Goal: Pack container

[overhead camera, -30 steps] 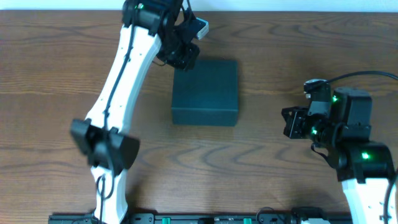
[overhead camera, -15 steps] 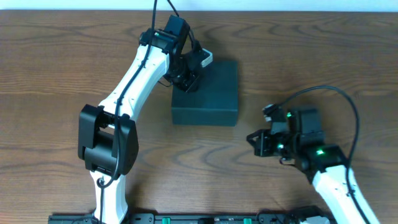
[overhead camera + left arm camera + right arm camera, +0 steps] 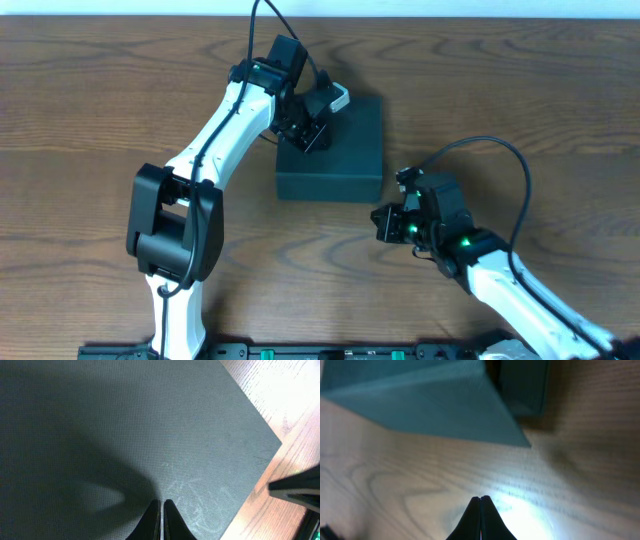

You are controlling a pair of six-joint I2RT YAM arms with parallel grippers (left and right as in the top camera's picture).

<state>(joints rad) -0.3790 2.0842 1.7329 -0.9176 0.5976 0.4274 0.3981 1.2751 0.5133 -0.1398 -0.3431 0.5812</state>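
The container (image 3: 345, 150), a dark teal matte square box with its lid flat, sits at the centre of the bench (image 3: 80, 120). The left hand (image 3: 308, 140) is above its middle, fingers together, empty. The right hand (image 3: 382, 223), likewise closed and empty, points at its near-right corner.
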